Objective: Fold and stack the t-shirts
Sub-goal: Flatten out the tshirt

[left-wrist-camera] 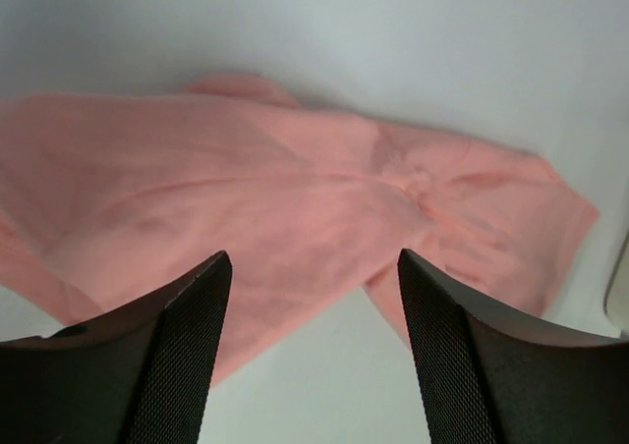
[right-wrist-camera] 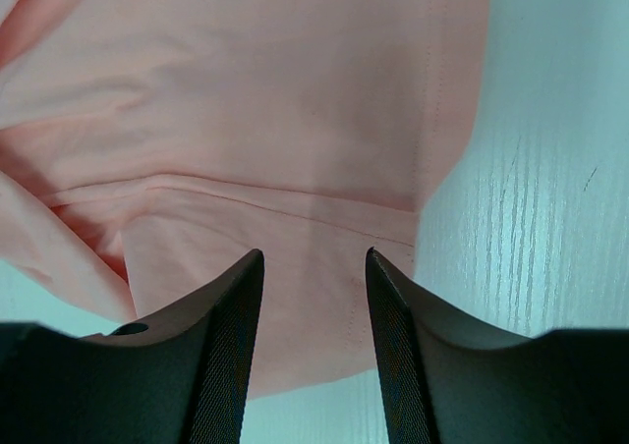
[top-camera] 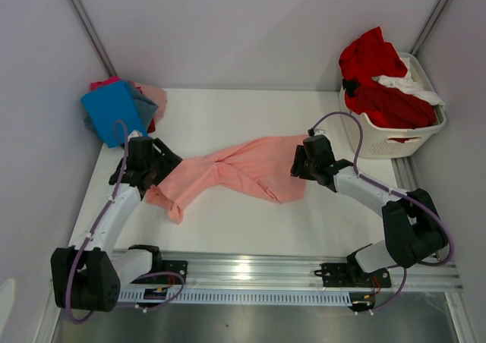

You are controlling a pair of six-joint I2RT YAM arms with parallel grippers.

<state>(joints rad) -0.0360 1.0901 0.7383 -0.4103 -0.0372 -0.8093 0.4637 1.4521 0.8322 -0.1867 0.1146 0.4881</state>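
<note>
- The left gripper is open wide and holds nothing. It hangs over the left end of the pink shirt.
- The right gripper is open too, with its fingers closer together. It is over the shirt's right edge, near a seam.
- The pink shirt lies rumpled across the middle of the table, between the two grippers.
- A blue shirt tops a small pile in the far left corner.
- A red shirt and a white shirt sit in the basket at the far right.

Overhead camera looks down; close wrist cameras share the pink shirt.
</note>
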